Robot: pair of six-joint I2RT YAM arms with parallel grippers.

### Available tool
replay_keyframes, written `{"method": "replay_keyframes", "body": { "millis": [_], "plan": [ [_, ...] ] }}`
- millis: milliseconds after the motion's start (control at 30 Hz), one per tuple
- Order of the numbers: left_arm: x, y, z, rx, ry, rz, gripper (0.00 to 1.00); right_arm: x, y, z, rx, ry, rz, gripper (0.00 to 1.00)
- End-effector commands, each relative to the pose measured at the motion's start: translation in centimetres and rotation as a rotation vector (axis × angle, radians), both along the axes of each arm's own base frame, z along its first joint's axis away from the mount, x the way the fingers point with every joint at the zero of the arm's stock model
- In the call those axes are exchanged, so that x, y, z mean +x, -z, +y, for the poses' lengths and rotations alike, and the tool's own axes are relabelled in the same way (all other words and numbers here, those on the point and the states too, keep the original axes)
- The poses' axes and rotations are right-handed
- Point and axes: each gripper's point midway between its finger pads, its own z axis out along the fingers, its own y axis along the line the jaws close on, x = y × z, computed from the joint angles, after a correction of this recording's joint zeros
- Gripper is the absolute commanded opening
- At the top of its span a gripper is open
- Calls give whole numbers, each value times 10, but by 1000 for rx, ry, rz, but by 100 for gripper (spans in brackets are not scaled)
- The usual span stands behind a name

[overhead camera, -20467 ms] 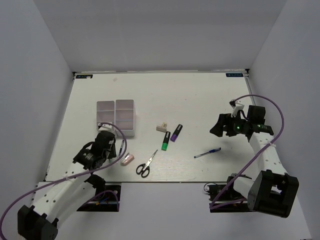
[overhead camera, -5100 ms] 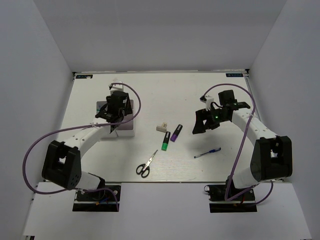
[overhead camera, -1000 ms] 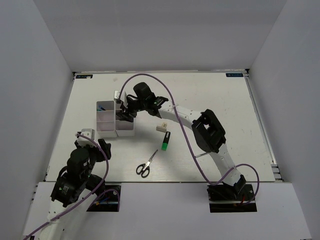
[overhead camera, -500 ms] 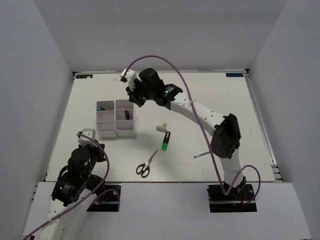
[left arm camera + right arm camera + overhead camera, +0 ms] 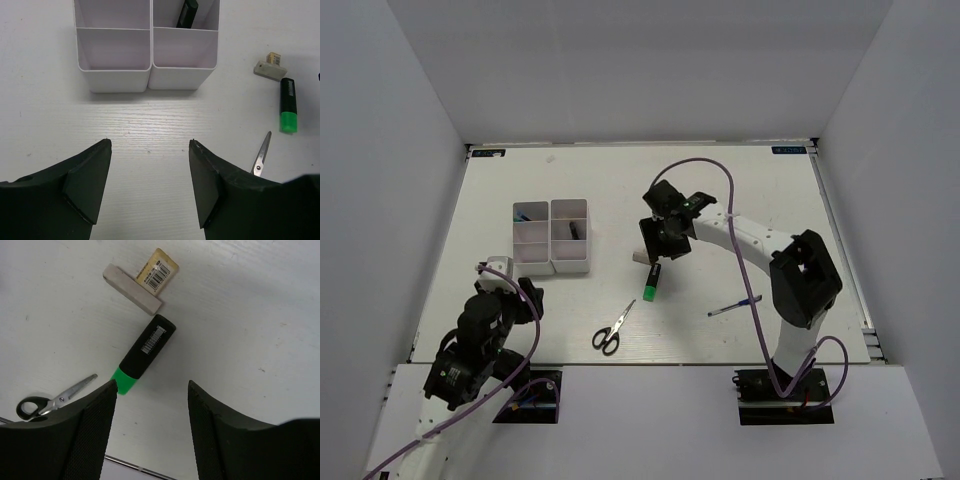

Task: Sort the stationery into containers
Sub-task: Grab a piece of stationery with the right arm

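Black green-capped highlighter [image 5: 142,352] lies on the white surface [image 5: 150,130] just beside the small beige block [image 5: 132,290], under the spread, empty right fingers [image 5: 97,430]; left fingers [image 5: 87,185], also spread, face the white plastic compartment tray [image 5: 150,75].

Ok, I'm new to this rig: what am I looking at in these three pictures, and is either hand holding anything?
The left arm and right arm are bolted at the near edge of the table, each ending in a two-finger hand. The big picture looks down from above and behind them; the other two come from cameras on each wrist, so the dark shapes at the bottom are that hand's own fingers. The left hand and the right hand are both open and empty. On the table lie a black highlighter with a green cap, a small beige block, black-handled scissors and a thin blue pen. The white plastic divided tray already holds a dark item in one compartment.
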Motion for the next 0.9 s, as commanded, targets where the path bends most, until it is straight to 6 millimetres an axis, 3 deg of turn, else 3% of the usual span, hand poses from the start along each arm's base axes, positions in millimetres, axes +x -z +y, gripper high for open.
{"method": "replay_keyframes", "body": {
  "millis": [0, 33, 233, 433, 867],
  "plan": [
    [2, 1, -1, 7, 6, 9, 73, 3, -2, 15, 58, 127, 38, 62],
    [2, 1, -2, 7, 7, 10, 73, 2, 12, 17, 39, 137, 71, 60],
    [2, 3, -3, 11, 16, 15, 73, -2, 35, 31, 69, 204, 129, 55],
    [2, 3, -4, 8, 22, 15, 73, 6, 54, 16, -15, 272, 106, 52],
    [2, 2, -4, 6, 24, 9, 73, -1, 94, 6, -100, 307, 124, 45]
  ]
}}
